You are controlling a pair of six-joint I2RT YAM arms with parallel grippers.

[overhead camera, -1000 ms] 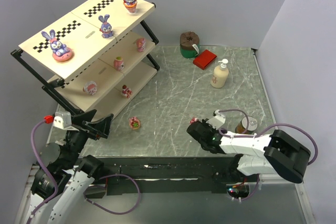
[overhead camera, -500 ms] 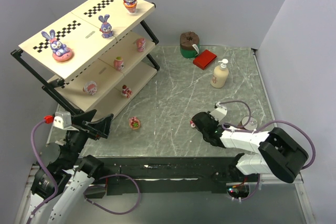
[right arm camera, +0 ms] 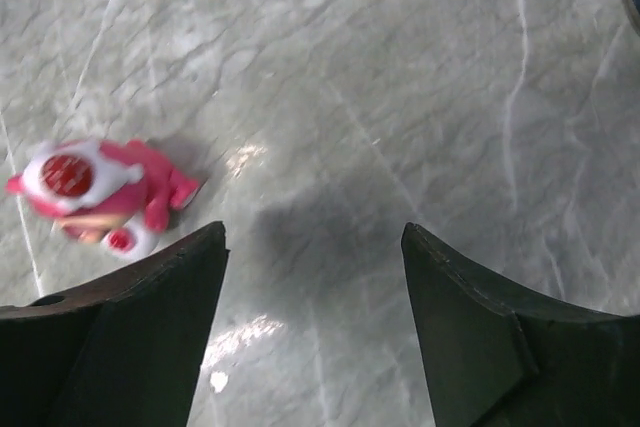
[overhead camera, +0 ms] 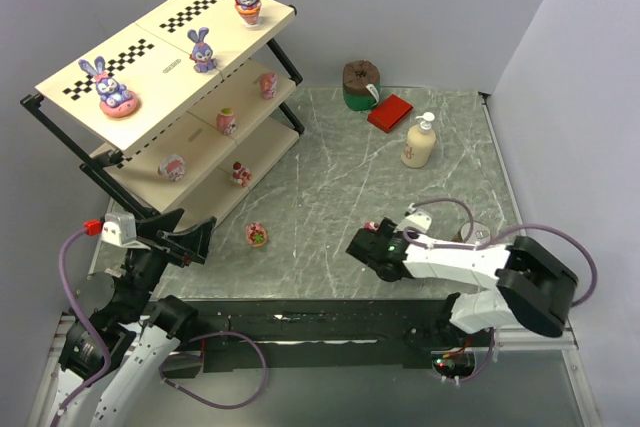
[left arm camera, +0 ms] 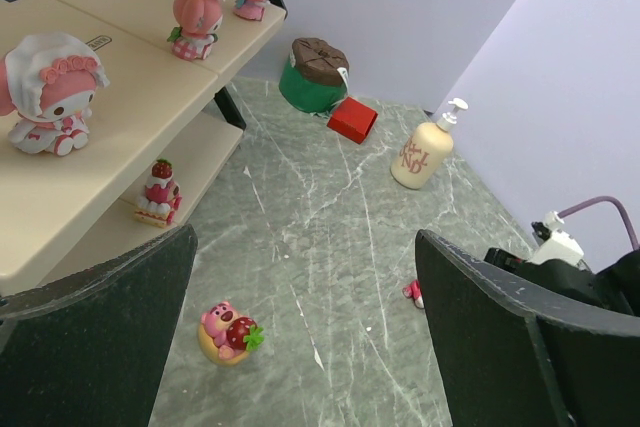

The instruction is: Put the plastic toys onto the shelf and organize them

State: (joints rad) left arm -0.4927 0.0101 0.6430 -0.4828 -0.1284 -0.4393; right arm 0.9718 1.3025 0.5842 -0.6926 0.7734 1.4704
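Shelf (overhead camera: 165,77) carries plastic toys (overhead camera: 112,90); left gripper (left arm camera: 305,237) and right gripper (right arm camera: 312,237) both gape, empty
Right gripper hangs low over the worktop (overhead camera: 330,177); a pink toy (right arm camera: 90,192) lies there beside its left finger, blurred, long axis crosswise in the wrist view, red-and-white end leftward

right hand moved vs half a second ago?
Yes. The right hand has shifted slightly left in the top view, away from the pump bottle, toward the loose toy.
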